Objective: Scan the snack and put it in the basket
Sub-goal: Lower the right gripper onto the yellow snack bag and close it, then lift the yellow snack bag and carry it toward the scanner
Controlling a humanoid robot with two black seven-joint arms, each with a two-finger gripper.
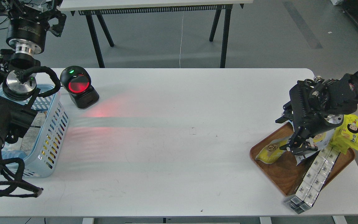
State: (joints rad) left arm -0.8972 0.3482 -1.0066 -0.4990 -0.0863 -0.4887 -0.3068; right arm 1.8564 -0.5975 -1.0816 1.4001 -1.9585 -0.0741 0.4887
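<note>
- Two black arms frame the white surface (172,124), one entering from each side.
- At far left, the left tool (47,14) is raised high near the top corner of the view, above and beyond the basket; it is dark and seen at an angle, so whether its fingers are spread or closed cannot be told.
- Below that arm stands the light blue basket (53,130) at the left edge of the surface, its slotted side facing right; some packets lie inside, partly hidden by the arm.
- Just right of the basket's far corner sits a black scanner (79,88), its round window glowing red and throwing a reddish patch onto the surface.
- The middle of the surface separates the scanner from the tray, which are well apart.
- Toward the right edge lies a brown wooden tray (278,169), set at an angle.
- On the tray's left part lies the snack (270,152), its yellow part with beige nuts showing.
- The right tool (298,146) reaches down onto the tray, its fingers set fairly wide at the snack's right end; contact looks likely, but a firm grip cannot be confirmed.
- Beside it, a long white pouch (314,177) runs off the tray's near edge, and a yellow packet (351,133) with a cartoon face sits at the far right.
</note>
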